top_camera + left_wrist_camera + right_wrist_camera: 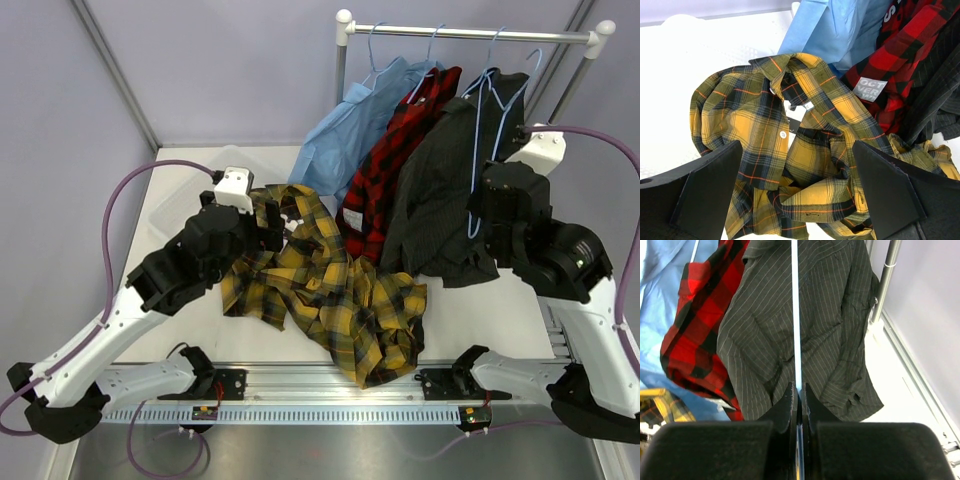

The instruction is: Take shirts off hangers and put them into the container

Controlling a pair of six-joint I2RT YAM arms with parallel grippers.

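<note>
Top external view: yellow-and-black plaid shirt lies crumpled on the table, off any hanger, spilling toward the near edge. Its left part seems to overlap the pale container; the tub's outline is hard to trace. Light blue shirt, red-and-black plaid shirt and dark pinstriped shirt hang from the rail, hems reaching the table. Left gripper is spread wide over the yellow shirt's collar, holding nothing. Right gripper is pinched tight on a pale-blue hanger wire running down the dark shirt's front.
</note>
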